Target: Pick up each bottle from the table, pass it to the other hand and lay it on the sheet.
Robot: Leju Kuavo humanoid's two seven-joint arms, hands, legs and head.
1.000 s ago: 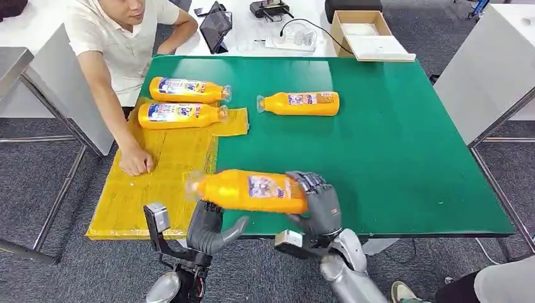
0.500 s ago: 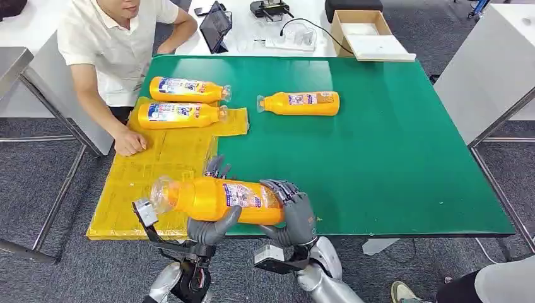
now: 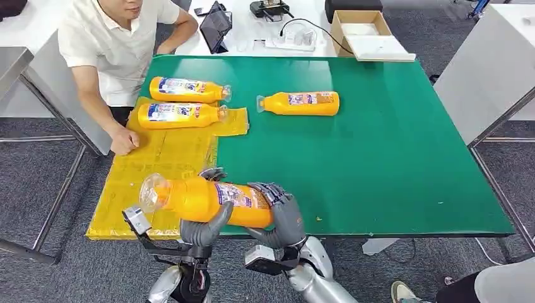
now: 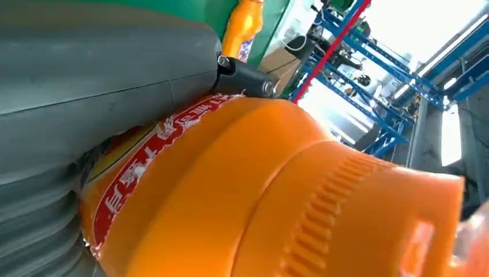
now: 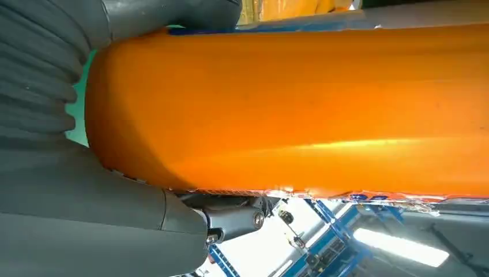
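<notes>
Both hands on one orange bottle [image 3: 208, 200] at the near table edge: left hand [image 3: 203, 228] cupped under the middle, thumb curling up the near side, fingertips showing over the far side; right hand [image 3: 282, 218] wrapped round the base end, fingers over the top. Held level, lying sideways, clear cap end pointing left and reaching out over the yellow sheet [image 3: 158, 173], base end over the green table [image 3: 378, 145]. Not touching either surface, as far as can be told. From the left wrist, same bottle [image 4: 259, 190] close up, red-edged label and ribbed orange shoulder against the grey palm [image 4: 86, 86]. From the right wrist, smooth orange side [image 5: 300, 109] pressed into the grey palm [image 5: 75, 202]. Two more bottles lying at the far end of the sheet, side by side, caps to the right: farther one [image 3: 188, 89] partly on green, nearer one [image 3: 180, 115] on yellow. Fourth bottle [image 3: 298, 103] lying alone on the green, well right of those two, cap to the left. Seated at the far left corner, a person in a white shirt [image 3: 120, 44], fist [image 3: 124, 140] resting on the left edge of the sheet, apart from the held bottle. Beyond the table, a cardboard box [image 3: 369, 35], a tablet [image 3: 215, 26], and cables on a white surface.
</notes>
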